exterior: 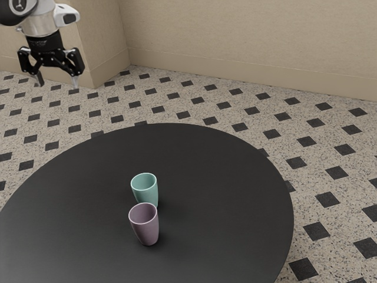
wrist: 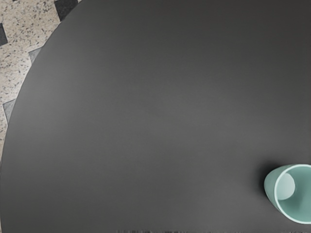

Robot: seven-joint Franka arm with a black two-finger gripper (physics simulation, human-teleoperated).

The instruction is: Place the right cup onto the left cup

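Observation:
High at the exterior view's upper left, my gripper [exterior: 57, 82] hangs open, its two fingers wide apart with nothing between them. It is well away from both cups. A teal cup [exterior: 146, 191] stands upright on the round table, mouth up. Close beside it, nearer the exterior camera, stands an upright mauve cup [exterior: 146, 227], which overlaps the teal cup's lower part in that view; whether they touch I cannot tell. In the wrist view the teal cup [wrist: 272, 187] is partly cut off by the picture's edge, its mouth facing the camera.
The round black table [exterior: 235, 177] has a curved edge, which the wrist view also takes in. Speckled floor [exterior: 194, 100] with dark tiles surrounds it. A beige wall [exterior: 247, 35] and a wall corner stand behind the arm.

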